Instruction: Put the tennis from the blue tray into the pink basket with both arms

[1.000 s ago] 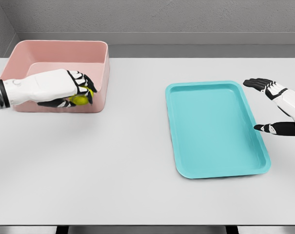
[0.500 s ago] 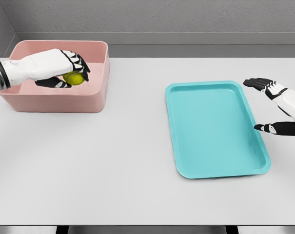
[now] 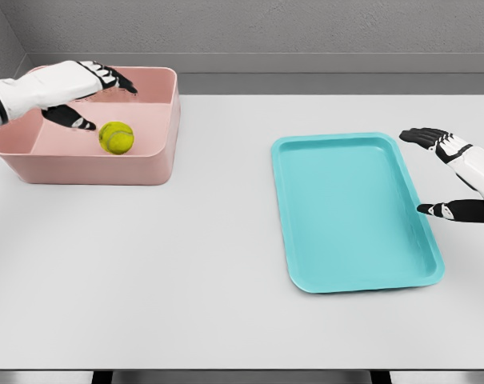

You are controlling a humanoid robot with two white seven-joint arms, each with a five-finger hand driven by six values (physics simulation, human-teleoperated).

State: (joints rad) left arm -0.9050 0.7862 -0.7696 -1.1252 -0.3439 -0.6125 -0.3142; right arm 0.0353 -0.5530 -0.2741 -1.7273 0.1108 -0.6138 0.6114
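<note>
Single head view, high and angled down across the whole white table (image 3: 186, 264).

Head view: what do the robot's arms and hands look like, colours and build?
Both are smooth white shells. The left hand has a white back and black fingers with white segments; its forearm ends in a dark grey banded cuff at the picture's edge. The right hand is the same: white casing, black fingers with white patches. No cables or markings visible.
</note>
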